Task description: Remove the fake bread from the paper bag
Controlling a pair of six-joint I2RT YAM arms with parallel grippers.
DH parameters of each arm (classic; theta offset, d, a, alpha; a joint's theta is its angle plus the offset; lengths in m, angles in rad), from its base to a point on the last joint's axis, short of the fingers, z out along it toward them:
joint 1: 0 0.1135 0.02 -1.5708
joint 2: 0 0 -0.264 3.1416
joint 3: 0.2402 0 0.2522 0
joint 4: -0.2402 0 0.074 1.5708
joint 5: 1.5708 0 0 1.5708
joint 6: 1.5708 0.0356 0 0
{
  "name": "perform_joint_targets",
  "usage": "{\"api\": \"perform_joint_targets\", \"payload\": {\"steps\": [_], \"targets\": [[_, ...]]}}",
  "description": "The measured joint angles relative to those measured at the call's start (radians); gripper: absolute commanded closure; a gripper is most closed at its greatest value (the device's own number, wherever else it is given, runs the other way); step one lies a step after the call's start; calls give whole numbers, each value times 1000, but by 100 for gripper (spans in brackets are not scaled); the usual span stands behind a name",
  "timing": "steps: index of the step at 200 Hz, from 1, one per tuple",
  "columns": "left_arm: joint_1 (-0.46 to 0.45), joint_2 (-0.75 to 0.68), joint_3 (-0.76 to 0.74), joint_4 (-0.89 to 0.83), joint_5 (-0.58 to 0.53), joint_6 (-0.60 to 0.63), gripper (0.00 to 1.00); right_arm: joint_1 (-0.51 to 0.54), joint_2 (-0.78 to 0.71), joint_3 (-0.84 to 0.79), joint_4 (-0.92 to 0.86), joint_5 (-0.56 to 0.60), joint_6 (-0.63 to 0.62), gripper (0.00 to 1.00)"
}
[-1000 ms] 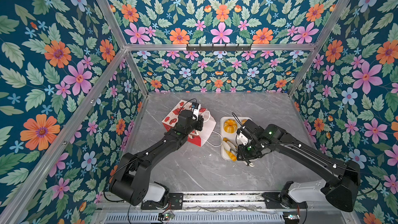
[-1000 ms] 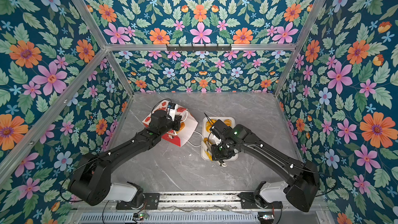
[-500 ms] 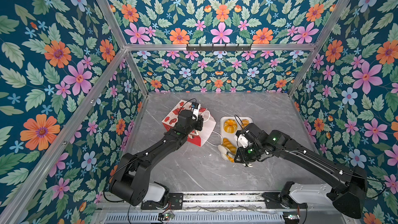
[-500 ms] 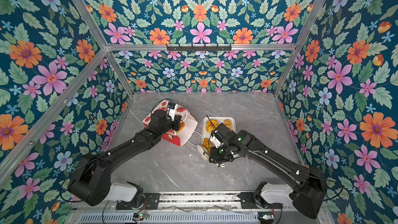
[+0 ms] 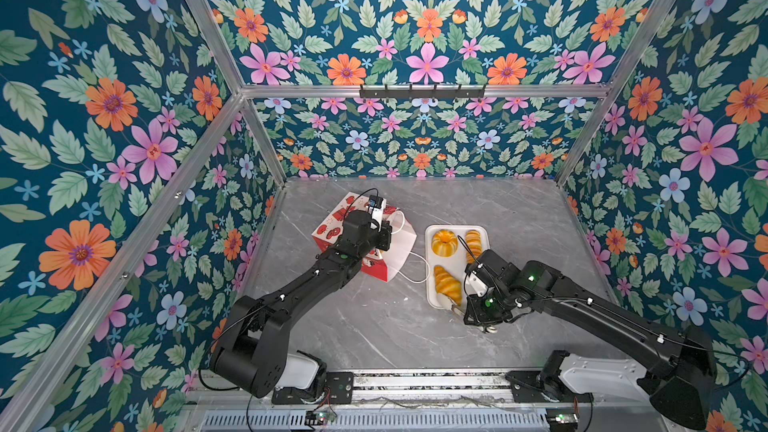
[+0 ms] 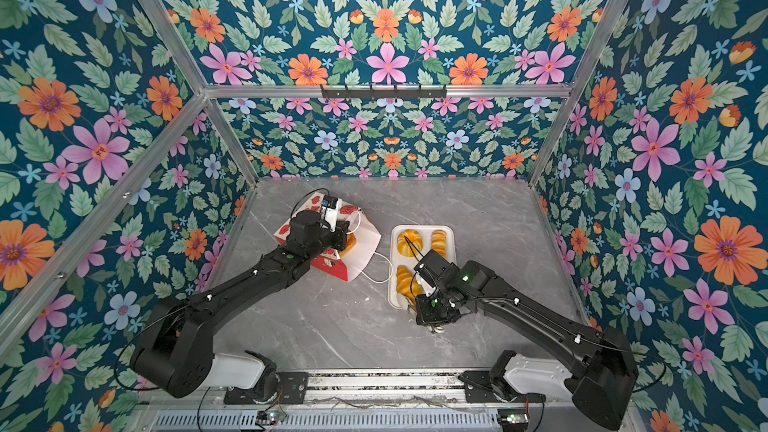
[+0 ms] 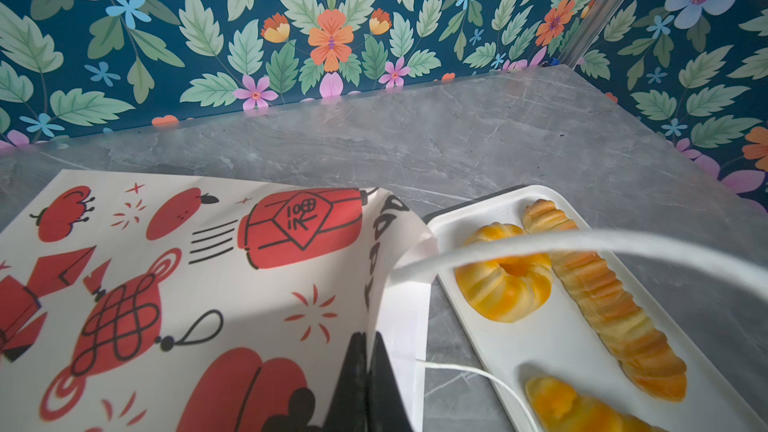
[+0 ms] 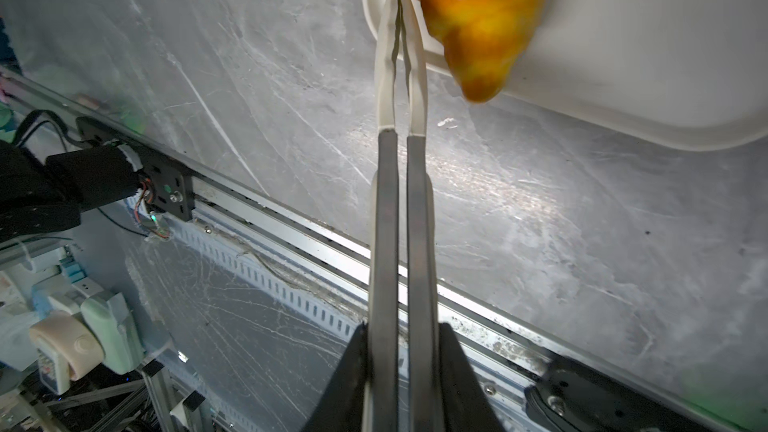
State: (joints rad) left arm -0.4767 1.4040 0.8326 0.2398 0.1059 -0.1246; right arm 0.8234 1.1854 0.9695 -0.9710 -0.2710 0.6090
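left gripper (image 7: 368, 342) clamped on the paper bag (image 7: 208, 284) rim; right gripper (image 8: 401, 347) squeezes empty tongs (image 8: 386, 222) beside the croissant (image 8: 478, 14). best swing to ten o'clock, spreading tongs before entering.

We can read little. In the left wrist view the paper bag (image 7: 208, 284) bears a red lantern print (image 7: 303, 226) near its open edge. Inside the lantern's black diamond is a single Chinese character, 福. Beside that lantern, on the bag's folded rim, large black letters (image 7: 380, 251) run sideways, too bent to read. In both top views the bag's print is too small to read.
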Motion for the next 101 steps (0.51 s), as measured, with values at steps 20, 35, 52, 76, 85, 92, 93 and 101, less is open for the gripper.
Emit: {"api": "perform_joint_targets", "payload": {"steps": [20, 35, 52, 76, 85, 92, 93, 101], "targets": [[0, -2, 0, -8, 0, 0, 100, -2, 11, 0, -6, 29, -8, 75], [1, -6, 0, -11, 0, 0, 100, -3, 16, 5, -9, 47, -13, 76], [1, -8, 0, -13, 2, 0, 100, -5, 7, 12, -2, 54, -22, 75], [1, -11, 1, -19, 4, 0, 100, -7, -29, 18, 34, 50, -42, 76], [1, -15, 3, -24, 4, 0, 100, -6, -39, 19, 48, 45, -47, 76], [1, -18, 5, -27, 4, 1, 100, -6, -47, 20, 60, 43, -53, 76], [1, -19, 6, -28, 4, 1, 100, -6, -48, 21, 61, 43, -55, 76], [1, -22, 10, -32, 4, 1, 100, -6, -52, 22, 68, 44, -63, 77]]}}
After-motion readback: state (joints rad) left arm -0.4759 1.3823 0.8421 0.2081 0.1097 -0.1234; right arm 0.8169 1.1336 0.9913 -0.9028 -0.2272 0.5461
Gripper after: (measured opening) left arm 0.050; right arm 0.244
